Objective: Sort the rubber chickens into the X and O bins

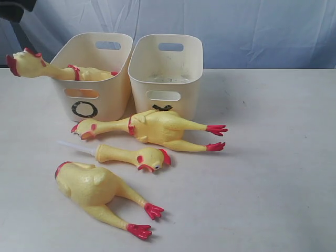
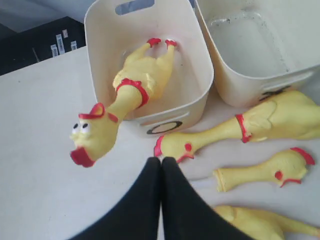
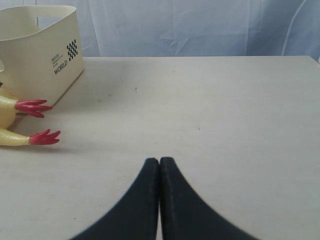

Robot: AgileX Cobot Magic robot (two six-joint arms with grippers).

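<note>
**A:** Pale table point(image 1: 273, 173), blue cloth point(image 1: 262, 31) behind. What lies nearest?

**B:** A big chicken point(image 1: 92, 186), feet toward the camera. Behind it is the small chicken point(image 1: 134, 156), then a long chicken point(image 1: 157, 128) lying just before the bins.

**A:** And the bins?

**B:** The O bin point(image 1: 113, 89) holds a fourth chicken point(image 1: 31, 65), its head out over the rim. The X bin point(image 1: 186, 84) stands beside it.

**A:** Pincers?

**B:** The left gripper point(image 2: 161, 160) is pinched together on nothing, near the long chicken's head. The right gripper point(image 3: 159, 161) is likewise closed and empty, over bare table, well apart from that chicken.
</note>
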